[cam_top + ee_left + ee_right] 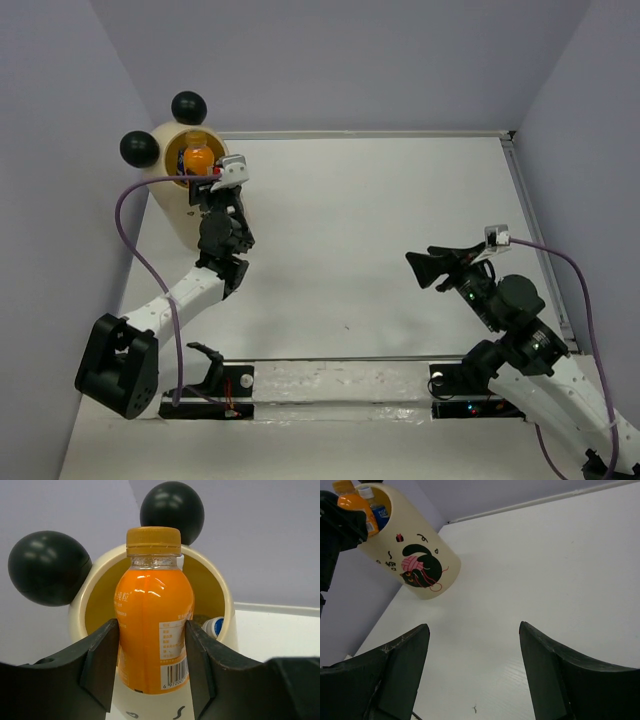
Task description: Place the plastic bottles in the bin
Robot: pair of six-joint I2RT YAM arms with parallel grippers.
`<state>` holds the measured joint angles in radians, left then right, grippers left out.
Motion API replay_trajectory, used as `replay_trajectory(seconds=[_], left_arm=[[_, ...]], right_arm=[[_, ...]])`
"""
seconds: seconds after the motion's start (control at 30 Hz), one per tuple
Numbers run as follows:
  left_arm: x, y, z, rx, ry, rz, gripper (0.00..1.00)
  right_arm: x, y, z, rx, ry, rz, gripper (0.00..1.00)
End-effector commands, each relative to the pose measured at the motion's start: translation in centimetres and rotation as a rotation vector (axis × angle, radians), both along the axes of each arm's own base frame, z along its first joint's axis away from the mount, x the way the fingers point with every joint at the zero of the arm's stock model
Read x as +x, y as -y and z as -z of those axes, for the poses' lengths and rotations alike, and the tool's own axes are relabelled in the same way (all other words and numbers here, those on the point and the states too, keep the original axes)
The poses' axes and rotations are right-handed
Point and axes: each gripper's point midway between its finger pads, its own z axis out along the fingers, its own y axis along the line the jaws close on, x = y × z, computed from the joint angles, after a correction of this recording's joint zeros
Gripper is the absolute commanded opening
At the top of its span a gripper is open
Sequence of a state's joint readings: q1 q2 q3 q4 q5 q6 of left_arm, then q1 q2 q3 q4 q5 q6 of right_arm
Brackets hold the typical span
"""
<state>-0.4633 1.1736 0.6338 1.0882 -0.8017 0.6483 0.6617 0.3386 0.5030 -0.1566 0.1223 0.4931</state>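
My left gripper (206,176) is shut on an orange bottle (197,158) and holds it upright over the mouth of the cream bin (175,215) at the far left. In the left wrist view the gripper (152,630) has both fingers pressed on the sides of the orange bottle (150,605), in front of the bin's rim (226,600). A clear bottle with a blue label (215,626) lies inside the bin. My right gripper (420,268) is open and empty above the bare table, also in its wrist view (474,630). The other bottles are hidden.
Two black ball ears (188,107) (139,149) stand on the bin's rim. The right wrist view shows the bin's side (420,555) with a cat print. Grey walls enclose the table; a raised edge (535,230) runs along the right.
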Motion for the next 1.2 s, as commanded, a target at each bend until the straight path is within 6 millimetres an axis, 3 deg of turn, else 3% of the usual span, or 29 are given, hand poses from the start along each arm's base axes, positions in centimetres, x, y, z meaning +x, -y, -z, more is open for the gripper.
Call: replay_trajectory(seconds=[0.0, 0.03, 0.07, 0.13, 0.17, 0.4, 0.6, 0.67, 0.7, 0.8, 0.83, 0.87, 0.9, 0.93, 1.1, 1.17], left_arm=[[-1.7, -2.3, -0.1, -0.113, 0.091, -0.116, 0.54], [-1.7, -2.4, 0.1, -0.123, 0.082, -0.121, 0.6], [-1.6, -2.1, 0.1, -0.149, 0.092, -0.105, 0.76], [-1.4, -2.0, 0.2, -0.152, 0.068, -0.095, 0.96], [-1.3, -2.0, 0.3, -0.161, 0.06, -0.1, 0.99], [-0.8, -1.4, -1.1, -0.198, 0.019, -0.069, 0.98], [-0.7, -2.0, -2.4, -0.217, 0.044, -0.074, 0.99], [-0.7, -2.1, -4.1, -0.254, 0.076, -0.064, 0.99], [-0.6, -1.8, -4.0, -0.25, 0.044, -0.054, 0.99], [-1.1, -1.0, -8.0, -0.34, 0.09, 0.039, 0.99], [-1.2, -0.6, -7.5, -0.352, 0.066, 0.07, 0.99], [-1.9, -0.4, -10.2, -0.42, 0.12, 0.114, 0.99], [-2.0, 0.3, -10.0, -0.418, 0.064, 0.156, 0.99], [-2.7, 0.6, -12.4, -0.449, 0.098, 0.205, 0.99], [-6.0, 3.9, -15.2, -0.52, 0.071, 0.488, 0.99], [-6.9, 4.8, -15.3, -0.535, 0.058, 0.563, 0.99]], right_arm=[[-0.6, 0.3, -2.0, 0.056, 0.084, -0.011, 0.78], [-0.7, 0.4, -2.0, 0.057, 0.088, -0.011, 0.78], [-0.7, 0.3, -2.0, 0.057, 0.088, -0.014, 0.78], [-0.6, 0.2, -1.7, 0.048, 0.08, -0.015, 0.78], [-0.7, 0.0, -1.8, 0.046, 0.077, -0.023, 0.78], [-0.7, -0.6, -2.6, 0.041, 0.073, -0.054, 0.77], [-1.1, -0.8, -3.0, 0.045, 0.075, -0.074, 0.77], [-1.2, -0.8, -3.1, 0.043, 0.071, -0.077, 0.77], [-1.2, -0.8, -3.2, 0.043, 0.071, -0.078, 0.77], [-1.2, -0.9, -3.3, 0.039, 0.073, -0.083, 0.77], [-1.2, -0.8, -3.4, 0.037, 0.075, -0.083, 0.77], [-1.1, -0.8, -3.3, 0.027, 0.069, -0.078, 0.79], [-1.0, -0.9, -3.3, 0.019, 0.066, -0.078, 0.8], [-0.9, -0.9, -3.0, 0.006, 0.058, -0.076, 0.81], [-1.1, -0.3, -4.8, -0.008, 0.077, -0.06, 1.0], [-1.3, 0.4, -5.8, -0.007, 0.089, -0.038, 1.0]])
